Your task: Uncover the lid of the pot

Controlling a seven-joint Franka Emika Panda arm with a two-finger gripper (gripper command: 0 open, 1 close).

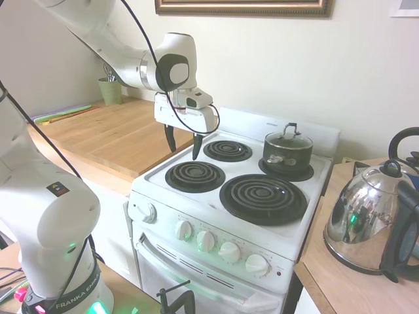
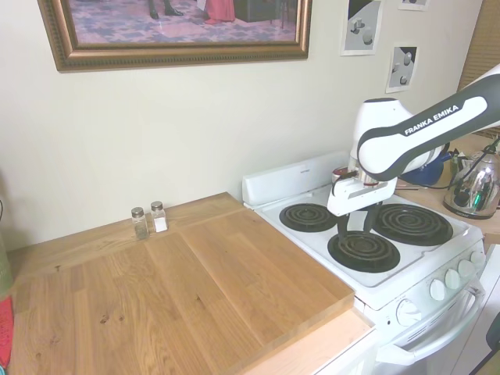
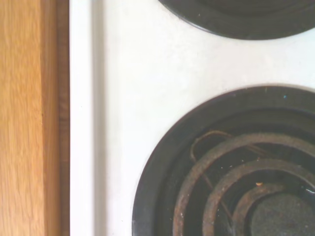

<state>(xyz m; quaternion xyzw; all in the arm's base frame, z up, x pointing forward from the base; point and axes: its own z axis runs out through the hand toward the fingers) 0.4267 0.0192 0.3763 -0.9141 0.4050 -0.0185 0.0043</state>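
Against a cream wall, a white electric stove (image 1: 308, 216) stood between two wooden surfaces: a broad butcher-block counter (image 2: 180, 289) on one side and a smaller wooden top (image 1: 340, 275) on the other, where a shiny chrome kettle (image 1: 366, 222) sat. Four dark coil burners lay on the stovetop, and a row of white knobs (image 1: 229, 250) ran along the front panel. The pot (image 1: 287, 157) rested on the small back burner farthest from the counter, with the lid (image 1: 288, 139) seated on it, its dark loop handle upright. The gripper (image 1: 184, 144) hung above the stove's counter-side edge, near the front small burner (image 1: 195, 176) and well apart from the pot; its dark fingers (image 1: 196, 145) pointed down, spread moderately with nothing between them. A salt and pepper pair (image 2: 149, 220) stood by the wall on the counter, and a green cup of utensils (image 1: 110, 88) sat in the far corner. A gold-framed picture (image 2: 172, 31) hung above, with small prints (image 2: 361, 23) beside it. "FRANKA EMIKA" was printed on the arm (image 2: 430, 121). The wrist view showed a rusty coil (image 3: 236, 182), white enamel and the counter edge.
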